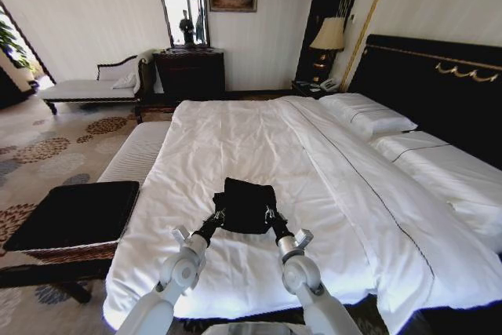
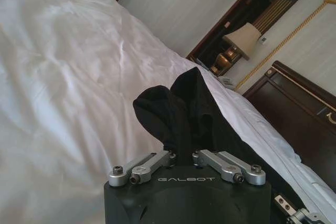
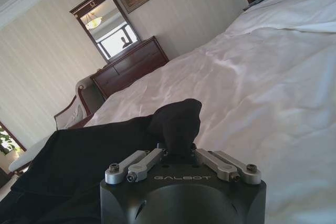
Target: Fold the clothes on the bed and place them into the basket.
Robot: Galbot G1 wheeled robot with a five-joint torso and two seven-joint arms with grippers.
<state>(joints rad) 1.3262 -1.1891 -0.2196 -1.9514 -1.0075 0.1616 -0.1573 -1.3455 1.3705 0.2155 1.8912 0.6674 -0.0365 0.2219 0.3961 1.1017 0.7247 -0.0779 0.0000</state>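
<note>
1. White-duvet bed (image 1: 259,139); black T-shirt (image 1: 249,203), folded, is held up above its near edge.
2. Left gripper (image 1: 220,215) and right gripper (image 1: 270,213) are both clamped on the shirt's near corners.
3. Risk: uneven lift unfolds it before the basket (image 1: 74,213), left of the bed.

Bedside lamp (image 1: 329,35), mirror (image 1: 182,10), dresser (image 1: 190,74)
</note>
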